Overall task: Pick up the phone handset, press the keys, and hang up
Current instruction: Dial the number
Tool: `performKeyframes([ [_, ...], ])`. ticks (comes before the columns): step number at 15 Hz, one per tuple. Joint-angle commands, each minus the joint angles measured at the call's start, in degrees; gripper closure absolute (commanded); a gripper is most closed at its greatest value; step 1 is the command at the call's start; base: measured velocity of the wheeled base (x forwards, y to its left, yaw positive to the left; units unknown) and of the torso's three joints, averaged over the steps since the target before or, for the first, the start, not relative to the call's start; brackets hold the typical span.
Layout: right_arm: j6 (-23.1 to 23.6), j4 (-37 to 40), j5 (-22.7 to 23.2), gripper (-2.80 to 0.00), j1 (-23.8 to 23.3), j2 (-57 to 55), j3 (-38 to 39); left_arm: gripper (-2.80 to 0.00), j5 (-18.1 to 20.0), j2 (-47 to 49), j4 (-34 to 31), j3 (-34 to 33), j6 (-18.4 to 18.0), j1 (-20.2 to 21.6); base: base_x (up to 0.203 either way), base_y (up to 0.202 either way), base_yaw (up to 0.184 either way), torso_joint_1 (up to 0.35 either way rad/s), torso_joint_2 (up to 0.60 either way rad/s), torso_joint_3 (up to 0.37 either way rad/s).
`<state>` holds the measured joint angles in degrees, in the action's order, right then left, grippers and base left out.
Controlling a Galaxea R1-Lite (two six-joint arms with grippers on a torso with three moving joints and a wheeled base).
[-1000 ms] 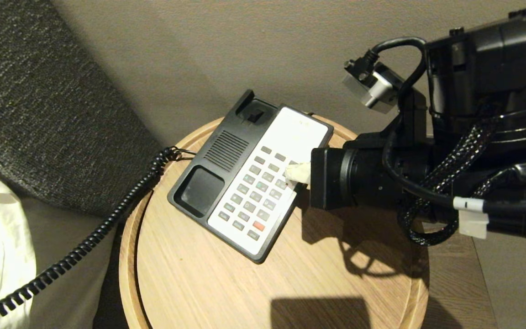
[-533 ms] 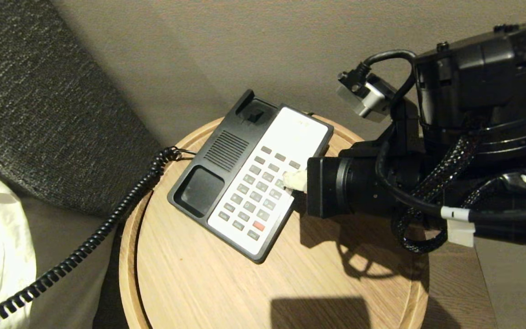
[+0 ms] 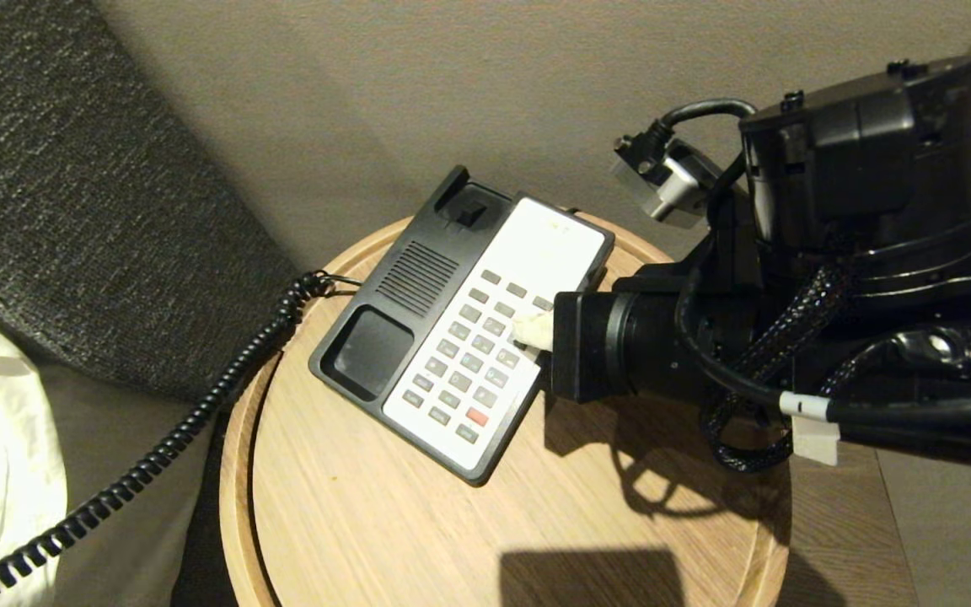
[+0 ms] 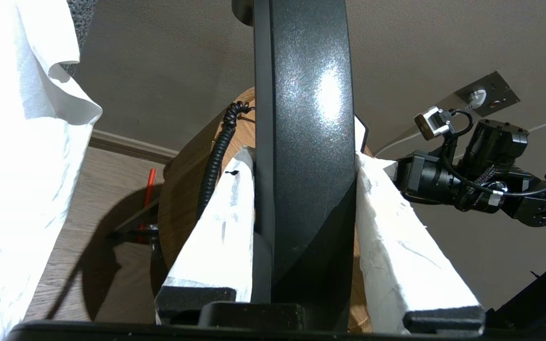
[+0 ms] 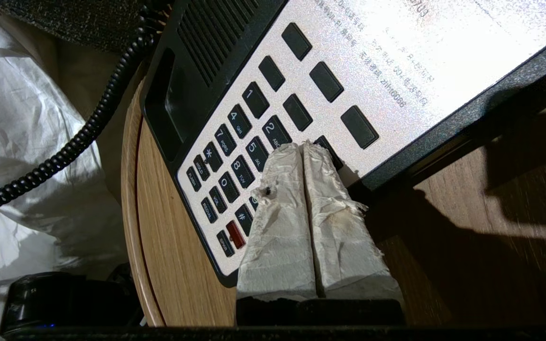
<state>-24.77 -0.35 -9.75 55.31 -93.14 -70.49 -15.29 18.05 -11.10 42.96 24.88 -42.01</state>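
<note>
Your left gripper (image 4: 304, 156) has its white-wrapped fingers (image 4: 221, 227) clamped on either side of the long, glossy black plastic phone handset (image 4: 304, 118), which it holds up off the cradle, well above the round light-wood side table (image 3: 367, 523). The handset's black coiled cord (image 3: 199, 421) runs down off the table's left edge (past the white bedding). Your right gripper (image 5: 303, 147) has its two tape-wrapped fingers (image 5: 277, 213) pressed together with nothing between them, and their tips rest on the keypad of the black phone base with the white faceplate (image 3: 460, 337), at the right end of the row holding the 1 and 2 keys. The base's empty handset cradle lies along its left side.
</note>
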Motion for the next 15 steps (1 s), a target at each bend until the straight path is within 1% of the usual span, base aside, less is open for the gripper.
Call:
performKeyframes([
  [1, -0.1, 0.3, -0.2, 0.00, 0.1, -0.4, 0.2, 0.00, -0.1, -0.1, -0.1, -0.1, 0.2, 0.0, 0.000, 0.000, 0.000, 0.000, 0.00, 0.000],
  [4, -0.5, 0.2, 0.1, 0.00, 0.1, 0.2, -0.3, 0.00, -0.1, -0.2, -0.1, -0.1, 0.2, 0.0, 0.000, 0.000, 0.000, 0.000, 0.00, 0.000],
  [5, -1.8, 0.2, 0.2, 0.00, 0.1, 0.5, -0.4, 0.00, -0.1, -0.2, -0.1, -0.1, 0.2, 0.0, 0.000, 0.000, 0.000, 0.000, 0.00, 0.000],
  [6, -4.5, 0.1, 0.6, 0.00, 0.3, 0.7, -0.9, 0.00, -0.1, -0.3, -0.1, -0.1, 0.2, 0.0, 0.000, 0.000, 0.000, 0.000, 0.00, 0.000],
  [7, -6.0, 0.1, 1.1, 0.00, 0.3, 0.9, -1.1, 0.00, -0.1, -0.4, -0.1, -0.4, 0.2, 0.0, 0.000, 0.000, 0.000, 0.000, 0.00, 0.000],
  [15, -6.3, 0.2, 1.7, 0.00, 0.3, 1.3, -0.6, 0.00, -0.1, -0.7, -0.1, -1.0, 0.2, 0.0, 0.000, 0.000, 0.000, 0.000, 0.00, 0.000],
])
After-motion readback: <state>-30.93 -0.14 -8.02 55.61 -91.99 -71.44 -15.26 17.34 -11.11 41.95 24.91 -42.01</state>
